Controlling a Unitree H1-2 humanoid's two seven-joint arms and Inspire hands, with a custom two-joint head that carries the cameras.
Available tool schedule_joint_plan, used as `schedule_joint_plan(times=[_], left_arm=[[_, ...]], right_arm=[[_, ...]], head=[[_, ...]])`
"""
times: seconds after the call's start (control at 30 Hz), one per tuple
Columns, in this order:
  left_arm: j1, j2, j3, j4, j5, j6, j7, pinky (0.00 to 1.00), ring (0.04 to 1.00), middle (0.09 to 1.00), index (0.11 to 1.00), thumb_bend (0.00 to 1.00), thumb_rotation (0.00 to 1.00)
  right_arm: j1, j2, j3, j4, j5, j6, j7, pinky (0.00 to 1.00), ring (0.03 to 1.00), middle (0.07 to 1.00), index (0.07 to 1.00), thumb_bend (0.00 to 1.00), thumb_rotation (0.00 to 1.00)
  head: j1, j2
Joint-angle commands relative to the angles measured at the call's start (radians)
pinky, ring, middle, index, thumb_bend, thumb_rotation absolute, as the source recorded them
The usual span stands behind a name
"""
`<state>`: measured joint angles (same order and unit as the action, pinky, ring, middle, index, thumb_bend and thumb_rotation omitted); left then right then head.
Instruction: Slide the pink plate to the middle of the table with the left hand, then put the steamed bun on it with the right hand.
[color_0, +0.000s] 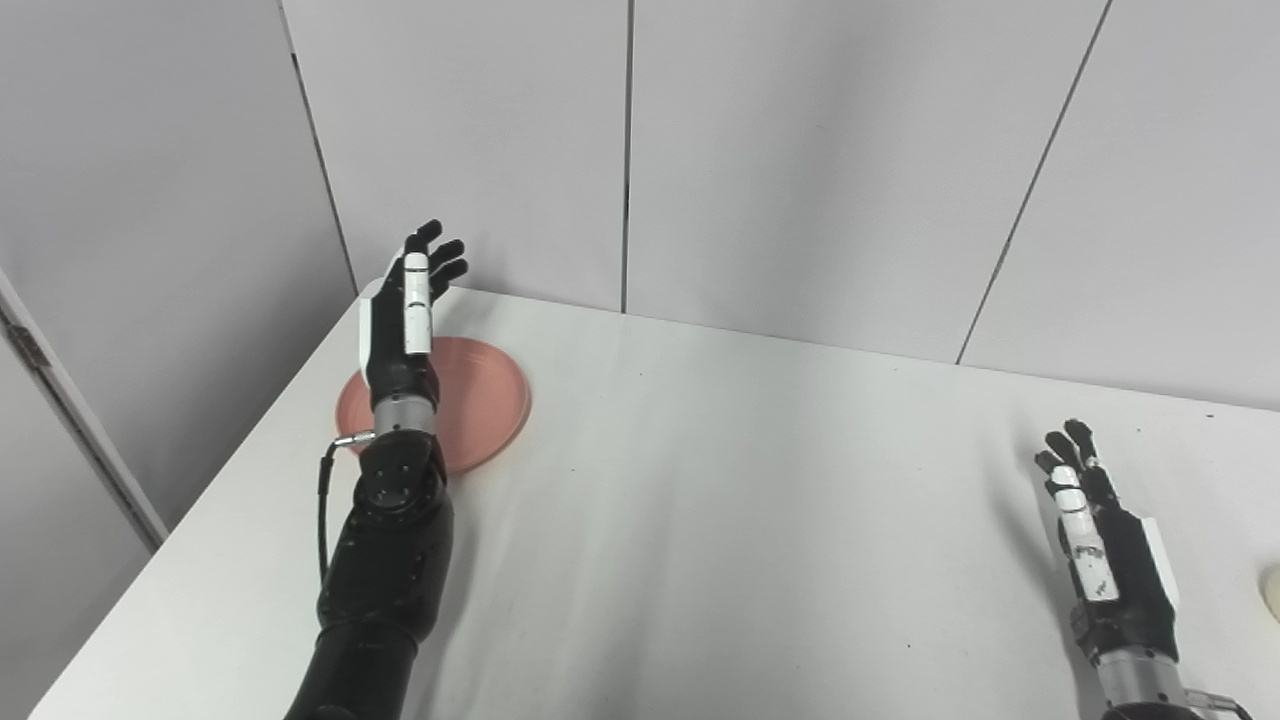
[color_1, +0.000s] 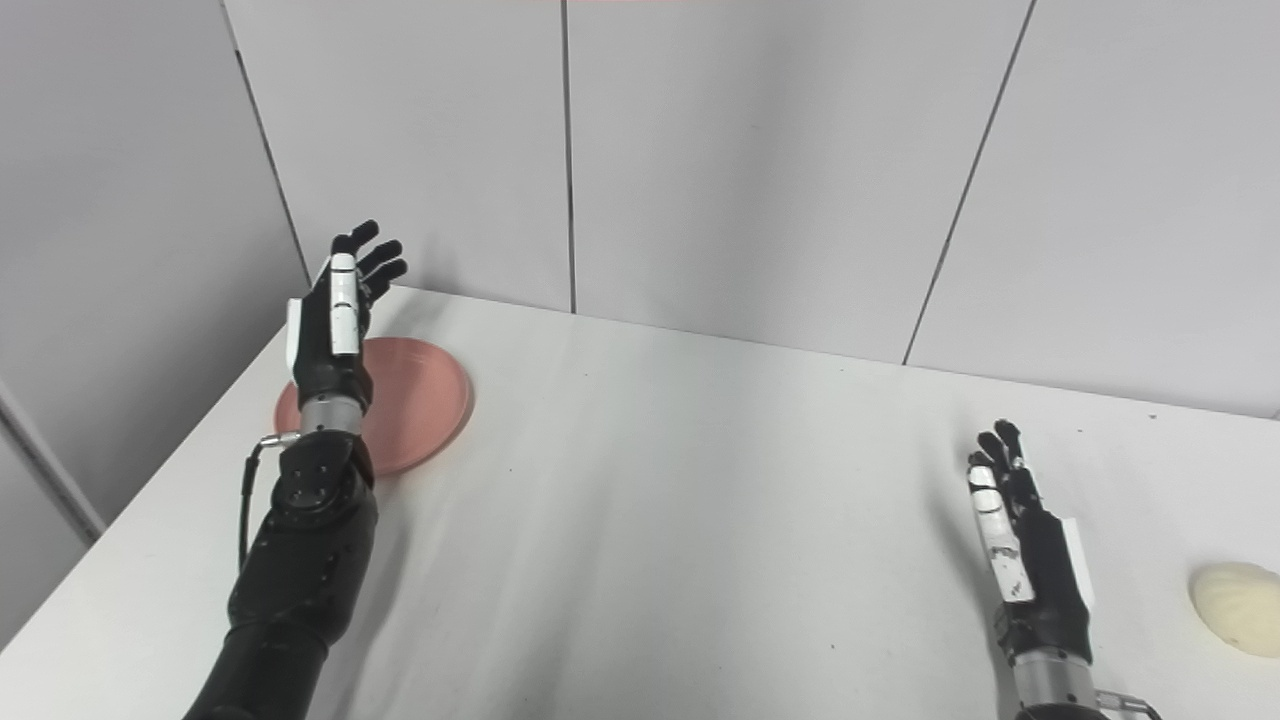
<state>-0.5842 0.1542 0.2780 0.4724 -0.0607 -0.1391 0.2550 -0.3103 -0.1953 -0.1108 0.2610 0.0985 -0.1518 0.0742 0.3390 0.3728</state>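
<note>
Both hands empty, fingers spread: left hand (color_0: 400, 320) apparently above pink plate (color_0: 480, 400); right hand (color_1: 1025, 545) upright.

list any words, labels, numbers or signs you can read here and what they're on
None can be read.
right hand: small dark marks on the white strip along one of its fingers, too small and blurred to read.
left hand, pink plate, steamed bun, table and wall panels: no text or signs visible.
</note>
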Motion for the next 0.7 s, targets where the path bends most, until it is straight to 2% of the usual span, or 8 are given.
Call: schedule_joint_plan(times=[0.0, 0.13, 0.27, 0.47, 0.67], left_arm=[[-0.056, 0.039, 0.015, -0.011, -0.003, 0.005, 0.02, 0.88, 0.747, 0.735, 0.73, 0.61, 1.0], [-0.058, 0.068, 0.037, 0.0, -0.023, 0.027, 0.008, 0.86, 0.738, 0.722, 0.718, 0.61, 1.0], [-0.059, 0.096, 0.046, 0.019, -0.033, 0.039, 0.014, 0.78, 0.723, 0.711, 0.708, 0.61, 1.0], [-0.056, 0.129, 0.057, 0.049, -0.049, 0.043, 0.009, 0.73, 0.72, 0.706, 0.708, 0.61, 1.0], [-0.069, 0.162, 0.066, 0.132, -0.053, 0.012, 0.009, 0.78, 0.719, 0.708, 0.711, 0.61, 1.0]], right_arm=[[0.008, 0.008, 0.001, -0.016, 0.002, 0.008, -0.003, 1.0, 0.937, 0.946, 0.968, 0.39, 0.84], [0.01, 0.009, 0.001, -0.027, -0.002, 0.018, -0.007, 1.0, 0.934, 0.945, 0.966, 0.37, 0.86], [0.009, 0.006, 0.003, -0.026, 0.0, 0.014, 0.0, 1.0, 0.94, 0.949, 0.971, 0.37, 0.88], [0.011, 0.006, 0.0, -0.031, 0.009, 0.014, 0.006, 1.0, 0.94, 0.954, 0.974, 0.36, 0.88], [0.012, 0.005, -0.001, -0.032, 0.012, 0.018, 0.006, 1.0, 0.942, 0.958, 0.974, 0.36, 0.88]], head=[[0.0, 0.001], [0.002, 0.001], [0.004, 0.002], [0.008, 0.003], [0.011, 0.003]])
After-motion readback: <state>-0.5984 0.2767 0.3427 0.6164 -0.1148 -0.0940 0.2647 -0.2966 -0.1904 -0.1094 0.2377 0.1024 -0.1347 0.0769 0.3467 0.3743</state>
